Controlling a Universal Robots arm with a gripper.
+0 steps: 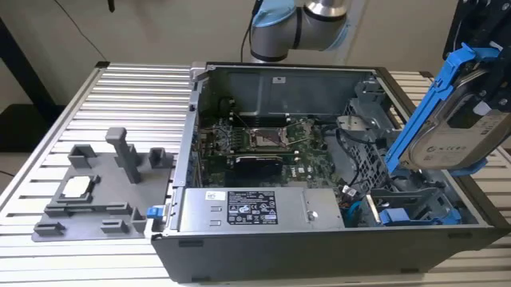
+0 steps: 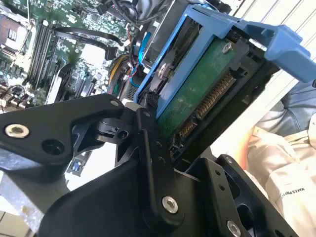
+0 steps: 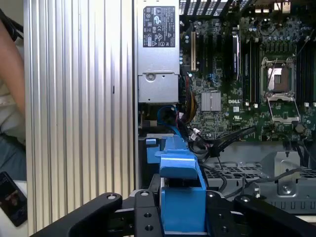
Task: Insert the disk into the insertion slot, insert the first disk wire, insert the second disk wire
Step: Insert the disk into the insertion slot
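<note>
The disk, a silver drive with a white label in a bright blue caddy, hangs tilted above the open computer case's corner at the exterior view's right. My gripper is shut on it from above. In the second wrist view the disk's green circuit board and connector row sit between the black fingers. In the first wrist view the blue caddy is clamped in my gripper. Below the disk lies the insertion slot, a grey drive cage with blue parts. Blue disk wires lie loose beside the cage.
The case holds a motherboard and a grey labelled power-supply box along its near wall. A grey fixture plate with upright posts lies on the slatted metal table. A person's arm is close by.
</note>
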